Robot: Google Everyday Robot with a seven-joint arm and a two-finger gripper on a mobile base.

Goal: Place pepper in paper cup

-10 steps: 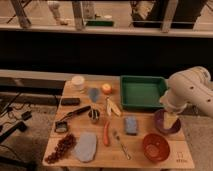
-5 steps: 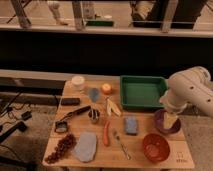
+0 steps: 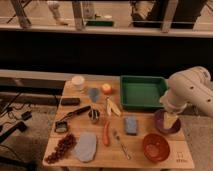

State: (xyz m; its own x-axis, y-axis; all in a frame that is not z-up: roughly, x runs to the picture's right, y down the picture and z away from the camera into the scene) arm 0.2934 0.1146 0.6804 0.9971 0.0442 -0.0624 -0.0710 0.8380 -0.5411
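**ED:** Where's the claw?

**PHOTOG:** The robot's pale claw (image 3: 170, 120) hangs at the desk's (image 3: 145, 116) right side, just above a dark purple round bowl (image 3: 159, 127). The bulky white arm (image 3: 192, 87) reaches in from pic right. Spread or pressed together? Can't tell from this angle.

**ED:** What's nearest it?

**PHOTOG:** A glossy red round bowl (image 3: 155, 147) sits just in front of the purple one, twd the camera. A deep green rectangular plastic tray (image 3: 142, 92) is right behind it. A small blue rectangular sponge (image 3: 131, 125) lies to the left, nr the desk's middle.

**ED:** And the pepper?

**PHOTOG:** The slim orange-red chili pepper (image 3: 106, 134) lies flat on the wood, centre-front, well apart from the claw. It's btwn a crumpled grey cloth (image 3: 86, 146) and a thin metal utensil (image 3: 121, 145), just in front of a small dark metal cup (image 3: 94, 116).

**ED:** Cup?

**PHOTOG:** The short white-cream paper cup (image 3: 78, 82) stands upright at the back-left corner, well apart from the pepper. A round orange fruit (image 3: 106, 88) sits to its right, and a pale yellow banana-like piece (image 3: 112, 107) lies nr that.
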